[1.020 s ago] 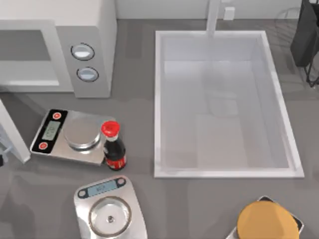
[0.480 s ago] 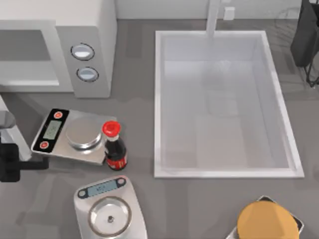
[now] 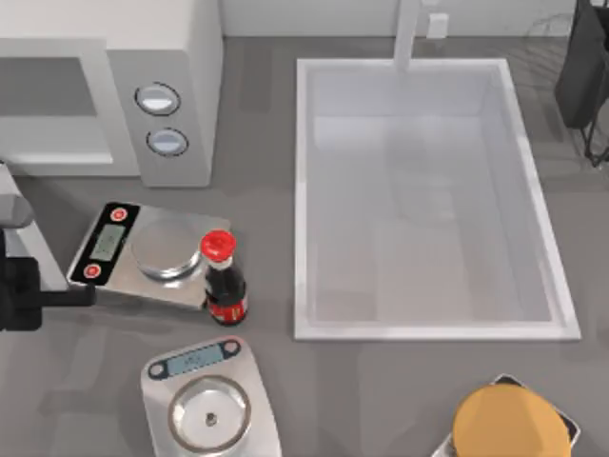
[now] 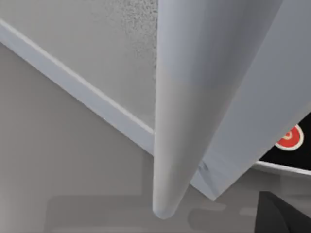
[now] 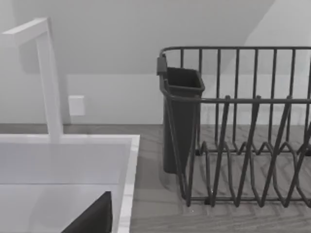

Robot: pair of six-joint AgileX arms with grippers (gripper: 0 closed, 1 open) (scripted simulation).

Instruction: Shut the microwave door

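Since a second ago my left arm has swung in from the top view's left edge and the open door panel [image 3: 21, 227] has come round with it — it also dragged the black-faced scale [image 3: 143, 255] and the soy sauce bottle [image 3: 225, 286] a bit to the right. Microwave [image 3: 114, 90] sits at the back left of the table, grey recess facing front, two dials [image 3: 162, 119] on its side panel, door nowhere near shut.

Left gripper [image 3: 24, 295] is at the far left edge, tucked just behind the door's outer face, with a dark finger poking toward the scale. I can't tell if the fingers are apart or together — the left wrist view is mostly the white door edge [image 4: 194, 97] right up against the lens, plus a sliver of the scale's red button [image 4: 290, 137]. My guess is I'm pushing with the body of the hand, so closeness is the point.

Right arm is parked over by the dish rack [image 5: 243, 126] past the sink [image 3: 428, 328]; a dark tip shows in its wrist view, not enough to read the fingers.

Second scale [image 3: 209, 405] stays clear of the sweep.
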